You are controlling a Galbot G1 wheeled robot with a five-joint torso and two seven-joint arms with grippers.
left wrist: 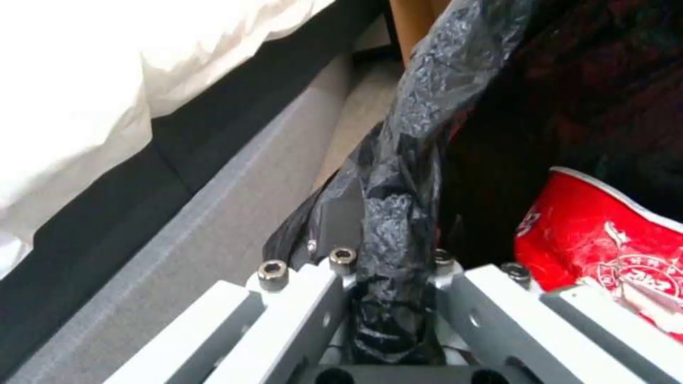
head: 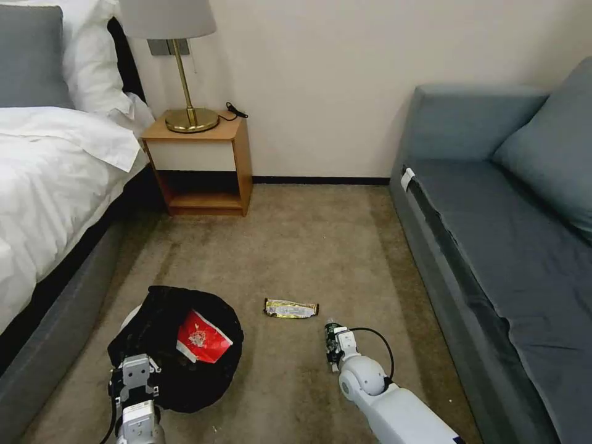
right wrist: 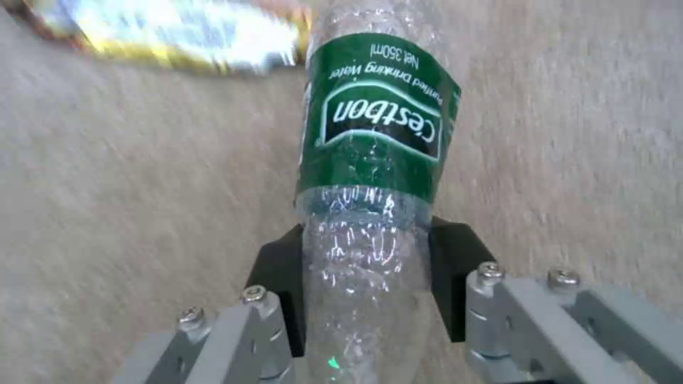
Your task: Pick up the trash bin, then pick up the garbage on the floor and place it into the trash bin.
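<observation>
The trash bin [head: 161, 301], white with a black bag over its rim, hangs low at the left by the bed. My left gripper [head: 136, 374] is shut on the bin's bagged rim [left wrist: 398, 160]. A red-and-white packet [head: 201, 337] lies inside the bin, and it shows close up as the packet [left wrist: 605, 240] in the left wrist view. My right gripper [head: 337, 350] is shut on a clear bottle [head: 330, 333] with a green label, low over the carpet. In the right wrist view its black pads [right wrist: 455, 266] press both sides of the bottle [right wrist: 373, 138]. A gold-and-white wrapper [head: 291, 308] lies flat on the carpet just beyond the bottle.
The bed [head: 55, 185] runs along the left and a grey sofa [head: 493, 234] along the right, with a strip of carpet between. A wooden nightstand [head: 200, 160] with a brass lamp [head: 185, 68] stands against the far wall.
</observation>
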